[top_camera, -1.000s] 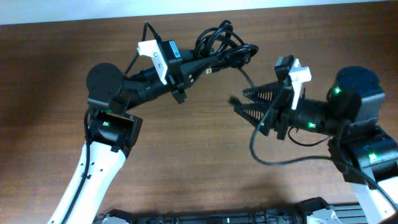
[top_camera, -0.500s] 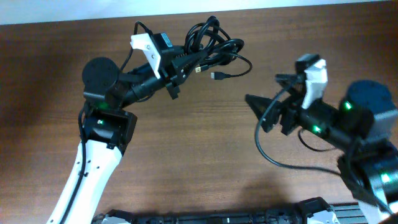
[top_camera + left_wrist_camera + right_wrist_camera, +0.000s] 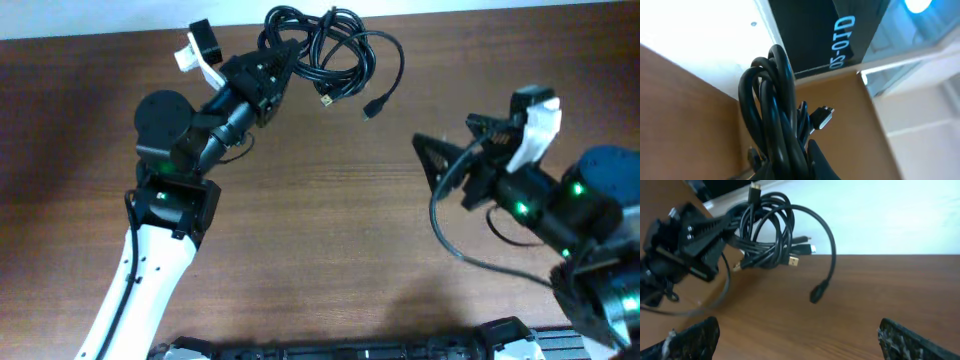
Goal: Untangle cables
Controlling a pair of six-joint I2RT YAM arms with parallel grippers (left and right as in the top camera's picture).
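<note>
One knotted bundle of cables [image 3: 318,48] is all that is in play, and the left gripper [image 3: 272,70] has it, jaws clenched on the strands where they bunch together. From the left gripper the loops fan out ahead of the fingertips as several overlapping coils that cross one another, no strand clearly separate. A single longer strand arcs out wide of the coils on the side away from the left gripper and ends in a black plug [image 3: 370,108], hanging free and touching nothing. A gold plug [image 3: 325,100] dangles nearer the left gripper, just under the coils. Left wrist view: a thick stack of strands rises straight out of the clamp, with a silver plug [image 3: 822,118] sticking out beside them. The table [image 3: 330,260] is brown wood below the left gripper. The bundle looks lifted off it, near its far edge, with a white surface [image 3: 520,12] just past the left gripper. The right gripper [image 3: 443,135] sits well apart from the left gripper, the black plug hanging roughly between the two. Its jaws are spread fully, holding nothing, pointed back toward the coils. Right wrist view agrees: its fingers [image 3: 692,340] sit at the frame's bottom corners with a wide gap between them. The bundle and left gripper are in sight beyond, and the fingers touch no strand.
</note>
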